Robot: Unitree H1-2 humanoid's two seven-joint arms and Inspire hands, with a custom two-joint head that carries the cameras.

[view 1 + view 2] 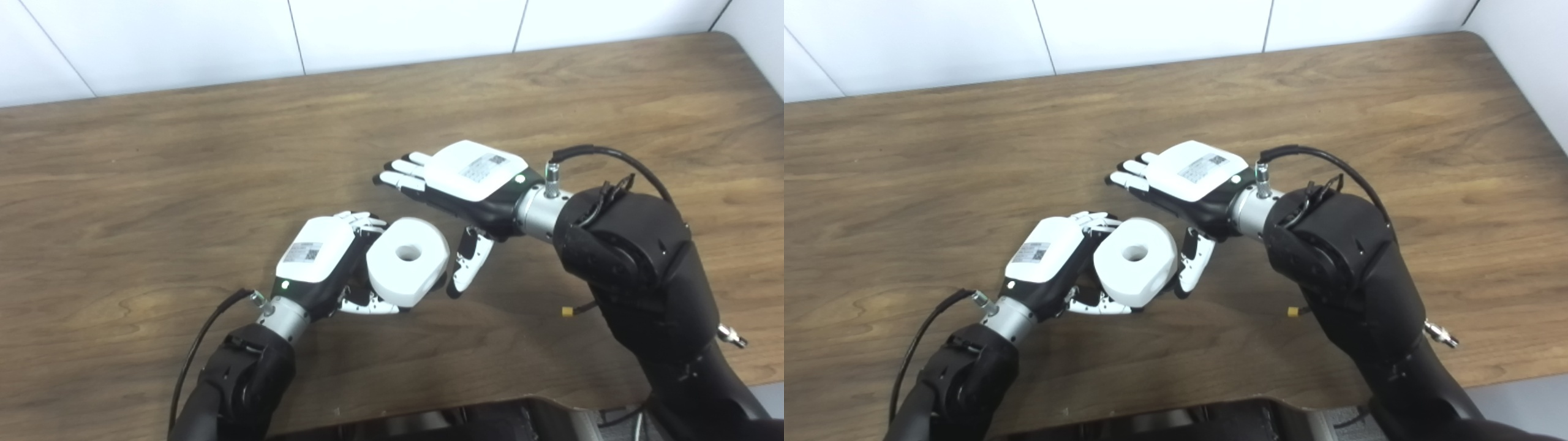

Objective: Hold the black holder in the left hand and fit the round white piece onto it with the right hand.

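Note:
My left hand (318,254) is low in the middle of the wooden table (184,184), fingers curled around something behind the round white piece (407,260). That piece is a thick white disc with a small centre hole, facing up and toward the right. The black holder is almost wholly hidden behind the disc and the hand; only a dark sliver shows at the disc's lower right edge (438,280). My right hand (465,177) hovers just right of and behind the disc, open, fingers stretched left, thumb (468,263) hanging down a little apart from the disc's rim.
The table's far edge meets a white tiled wall (398,30). Its rounded right corner (744,49) lies at the upper right. A small yellow connector (568,312) dangles under my right forearm. A dark shape (490,416) sits at the near edge.

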